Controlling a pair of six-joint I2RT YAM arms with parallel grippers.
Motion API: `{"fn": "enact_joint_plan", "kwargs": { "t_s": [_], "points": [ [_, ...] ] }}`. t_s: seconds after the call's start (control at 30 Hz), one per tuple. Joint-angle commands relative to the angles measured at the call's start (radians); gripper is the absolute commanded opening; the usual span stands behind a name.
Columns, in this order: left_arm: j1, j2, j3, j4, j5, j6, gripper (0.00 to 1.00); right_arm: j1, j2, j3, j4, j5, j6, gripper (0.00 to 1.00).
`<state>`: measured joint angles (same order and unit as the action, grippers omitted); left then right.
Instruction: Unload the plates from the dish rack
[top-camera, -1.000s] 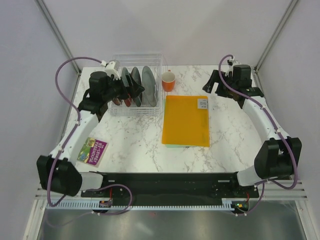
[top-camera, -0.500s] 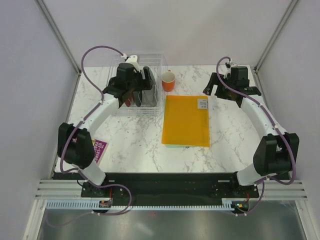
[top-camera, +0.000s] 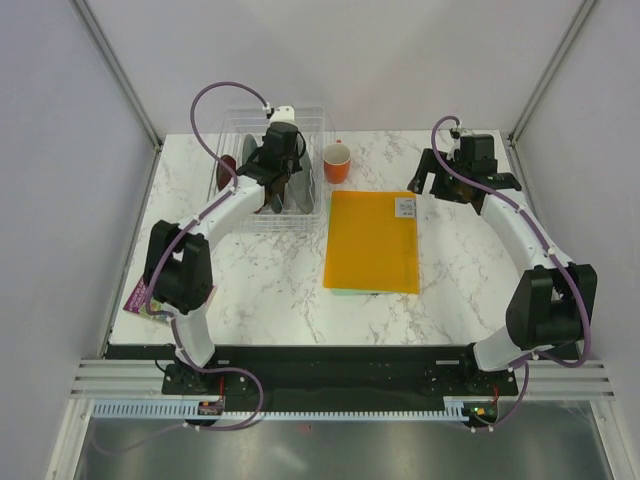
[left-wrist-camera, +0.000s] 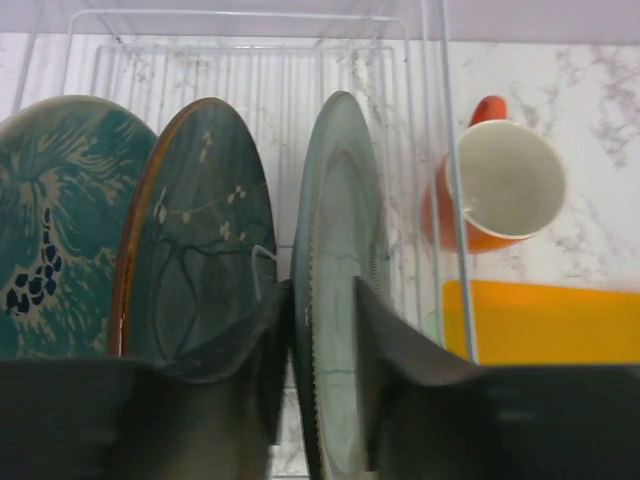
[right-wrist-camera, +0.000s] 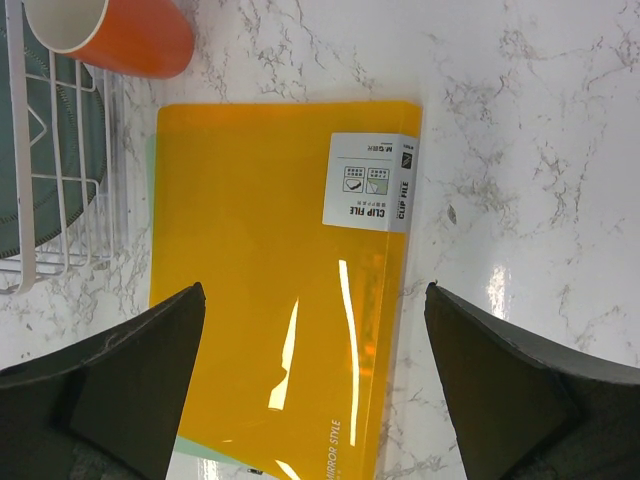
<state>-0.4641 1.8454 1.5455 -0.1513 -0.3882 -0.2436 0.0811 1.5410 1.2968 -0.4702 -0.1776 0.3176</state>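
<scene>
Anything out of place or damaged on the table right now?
No spills or damage. One oddity: the purple booklet lies askew at the table's left edge, partly hidden by the left arm.

Top: overhead, behind bases. Left wrist: close, into dish rack (left-wrist-camera: 240, 75). Right wrist: downward. Wrists share orange cup (left-wrist-camera: 500, 190), apparently folder (left-wrist-camera: 540, 320).

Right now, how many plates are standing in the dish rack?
3 clearly, upright in the dish rack: pale grey-green plate between the fingers of the left gripper, dark teal plate next, teal-patterned plate beyond. A dark red shape at the rack's left end may be a fourth.
</scene>
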Motion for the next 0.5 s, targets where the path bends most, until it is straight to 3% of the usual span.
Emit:
{"fn": "enact_joint_plan", "kwargs": {
  "t_s": [0.0,0.07,0.33,0.47],
  "points": [
    [-0.004,0.043,0.068,0.010,-0.078,0.038,0.24,0.000,-0.015,0.035,-0.004,0.013,-0.014,0.98],
    [-0.004,0.075,0.103,-0.022,-0.078,0.044,0.02,0.000,-0.012,0.035,-0.005,0.012,-0.015,0.98],
    [-0.015,0.130,0.243,-0.126,-0.097,0.072,0.02,0.009,-0.010,0.035,-0.010,0.038,-0.018,0.98],
    [-0.039,0.091,0.320,-0.129,-0.149,0.144,0.02,0.057,-0.019,0.042,-0.025,0.157,-0.049,0.98]
  ]
}}
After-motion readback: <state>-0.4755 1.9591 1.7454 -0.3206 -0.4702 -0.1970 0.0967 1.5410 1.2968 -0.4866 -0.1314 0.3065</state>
